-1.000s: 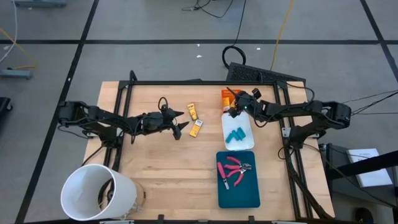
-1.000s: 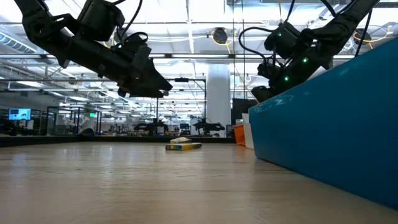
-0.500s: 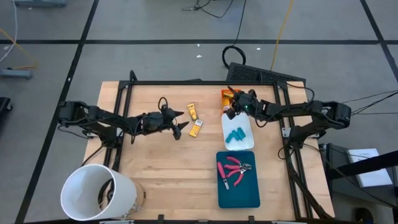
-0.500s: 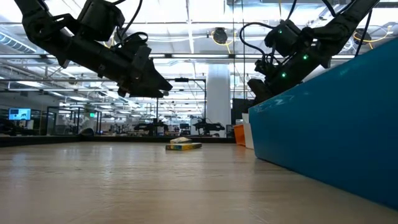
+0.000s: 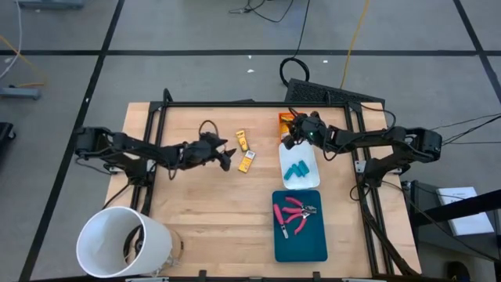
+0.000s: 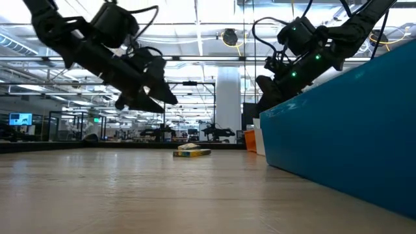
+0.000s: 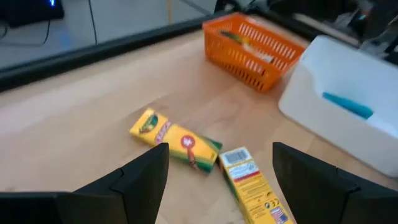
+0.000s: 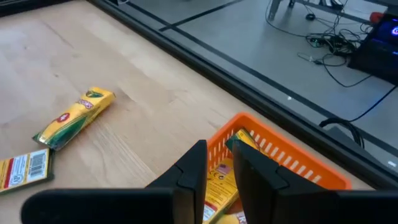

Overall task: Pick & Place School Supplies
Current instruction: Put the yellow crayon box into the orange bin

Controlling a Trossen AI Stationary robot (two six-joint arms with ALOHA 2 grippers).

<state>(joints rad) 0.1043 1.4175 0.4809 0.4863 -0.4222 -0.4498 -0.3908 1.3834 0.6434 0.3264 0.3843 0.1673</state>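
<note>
Now left gripper hangs spread wide near two crayon boxes on bare table. Best: centre jaws over nearer box, drop straight, pinch its narrow sides. Right gripper, fingers nearly together, empty, sits over orange basket. Against earlier frame: left wrist rolled, nudged toward boxes; right shifted slightly.

The left gripper hovered above mid-table with fingers spread wide, while the right gripper hung far-side, fingers nearly closed.
</note>
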